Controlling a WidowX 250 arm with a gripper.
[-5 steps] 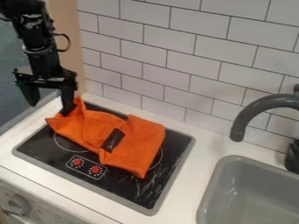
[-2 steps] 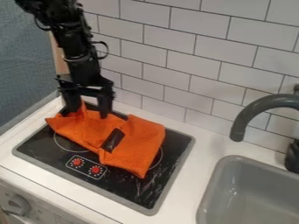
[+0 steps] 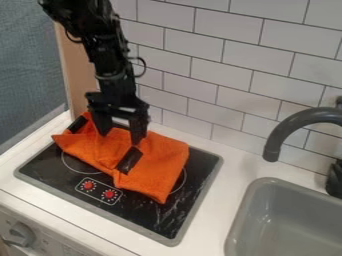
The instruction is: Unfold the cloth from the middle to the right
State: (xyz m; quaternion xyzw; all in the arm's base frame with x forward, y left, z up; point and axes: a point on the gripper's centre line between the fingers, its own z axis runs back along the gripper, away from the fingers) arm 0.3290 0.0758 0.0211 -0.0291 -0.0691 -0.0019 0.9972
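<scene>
Moved: gripper [image 3: 120, 139] shifted view-right over cloth [image 3: 160, 174], cloth unmoved | Grip: fingers wide apart, nothing visibly held | Cloth: bunched on stovetop [image 3: 160, 221], under gripper and out to its view-right | Step: likely lining up on middle fold | Next: lower, pinch top layer only, draw right

cloth [image 3: 160, 172] on stovetop [image 3: 150, 215] | sink [image 3: 287, 220] right of stovetop | wall [image 3: 200, 80] behind both

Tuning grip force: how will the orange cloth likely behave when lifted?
The orange cloth looks floppy: its folds slump over the cooktop, so it would probably droop from the claw. Its thin, matte fabric suggests light weight and little slip. Bunched layers might lift together.
</scene>
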